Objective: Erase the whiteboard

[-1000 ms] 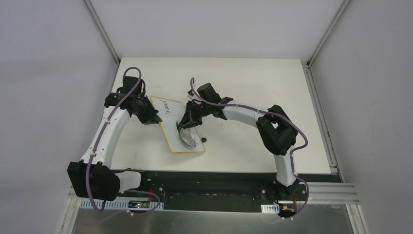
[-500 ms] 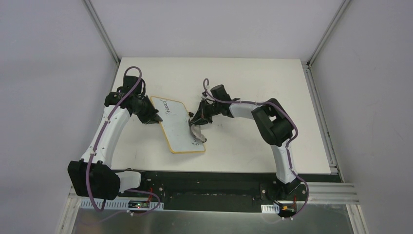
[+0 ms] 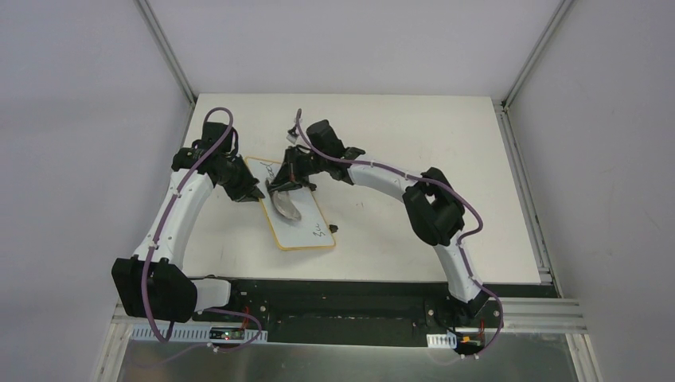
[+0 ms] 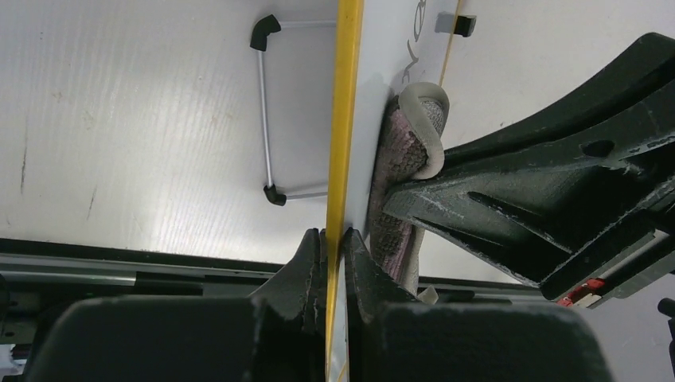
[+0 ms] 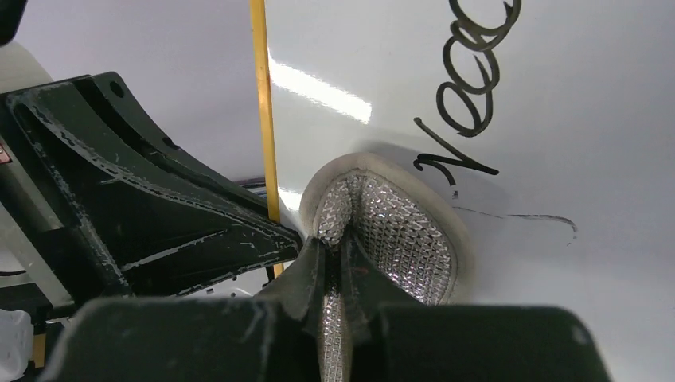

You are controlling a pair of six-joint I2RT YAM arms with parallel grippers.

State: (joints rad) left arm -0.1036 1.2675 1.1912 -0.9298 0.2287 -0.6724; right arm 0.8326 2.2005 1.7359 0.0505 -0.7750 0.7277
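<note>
The small, flat, rectangular whiteboard with a thin tan wooden rim (image 3: pixel 301 224) lies on the white table (image 3: pixel 414 143), toward 9 o'clock from the table's middle; the left gripper (image 3: pixel 255 193) is clamped on the rim at the board's 10 o'clock side; the right gripper (image 3: pixel 280 188) is pinched tight on a grey lumpy cloth pad (image 3: pixel 289 208), which presses on the board's 12 o'clock half; black handwriting (image 3: pixel 321 232) shows near the 5 o'clock corner; more script (image 5: pixel 470 103) sits just beside the pad.
</note>
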